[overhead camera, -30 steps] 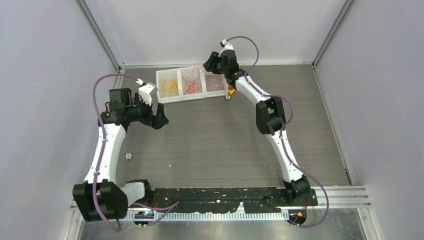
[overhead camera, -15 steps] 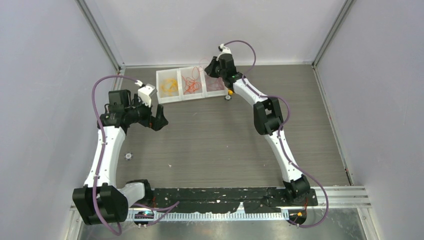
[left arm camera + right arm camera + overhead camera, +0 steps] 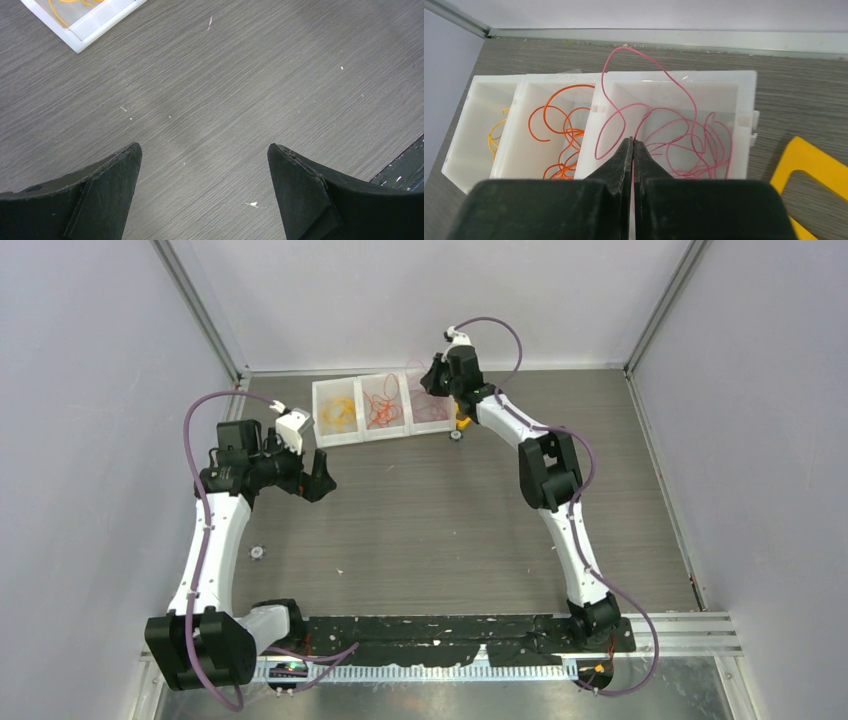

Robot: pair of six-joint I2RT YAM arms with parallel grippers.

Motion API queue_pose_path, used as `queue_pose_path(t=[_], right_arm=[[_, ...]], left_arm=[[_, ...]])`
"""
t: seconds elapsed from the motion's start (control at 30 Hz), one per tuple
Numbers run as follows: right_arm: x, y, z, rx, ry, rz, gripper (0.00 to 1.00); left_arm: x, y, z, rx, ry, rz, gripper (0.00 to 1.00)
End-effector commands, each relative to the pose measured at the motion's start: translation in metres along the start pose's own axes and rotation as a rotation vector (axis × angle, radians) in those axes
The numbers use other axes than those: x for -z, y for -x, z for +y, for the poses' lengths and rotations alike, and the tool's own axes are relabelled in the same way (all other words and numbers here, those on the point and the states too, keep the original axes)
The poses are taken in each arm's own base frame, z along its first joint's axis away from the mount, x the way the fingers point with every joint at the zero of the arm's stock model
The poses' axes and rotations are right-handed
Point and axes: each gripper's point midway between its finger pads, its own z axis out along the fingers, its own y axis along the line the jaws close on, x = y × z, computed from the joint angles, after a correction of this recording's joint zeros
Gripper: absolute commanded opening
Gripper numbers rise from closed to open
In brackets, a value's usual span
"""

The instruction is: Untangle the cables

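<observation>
While your right gripper (image 3: pixel 633 142) hung over the right-hand compartment of the white tray (image 3: pixel 674 77), at the top centre of the overhead frame, its jaws were pressed together on a pink cable (image 3: pixel 651 60) whose loop rose past the tray's far rim. More pink strands (image 3: pixel 704 145) lay in that compartment, orange cables (image 3: pixel 559 125) in the middle one and yellow cables (image 3: pixel 496 135) in the left. Your left gripper (image 3: pixel 204 146) stood wide, holding nothing, over the table (image 3: pixel 225 75), left of centre.
</observation>
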Motion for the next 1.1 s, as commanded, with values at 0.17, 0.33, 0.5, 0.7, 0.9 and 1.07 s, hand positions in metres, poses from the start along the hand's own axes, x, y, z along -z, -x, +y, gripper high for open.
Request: queue_pose_path(t=[0.17,0.33,0.5,0.7,0.9,1.07], right_arm=[[0.036,0.040,0.003,0.183,-0.090,0.001,0.05],[0.033,0.012,-0.002,0.270,-0.122,0.097,0.05],[0.032,-0.005,-0.009,0.339,-0.177,0.141,0.05],[0.025,-0.014,0.001,0.431,-0.167,0.181,0.05],[0.030,-0.013,0.008,0.451,-0.156,0.184,0.20],[0.047,0.002,0.023,0.453,-0.111,0.145,0.32]], left_arm=[[0.001,0.006,-0.003,0.000,-0.017,-0.028,0.99],[0.002,0.004,-0.002,-0.004,-0.010,-0.022,0.99],[0.003,0.002,-0.002,-0.005,-0.005,-0.020,0.99],[0.003,0.000,-0.003,0.000,-0.004,-0.016,0.99],[0.007,0.002,-0.001,-0.006,0.018,-0.021,0.99],[0.007,0.003,-0.001,-0.004,0.024,-0.029,1.00]])
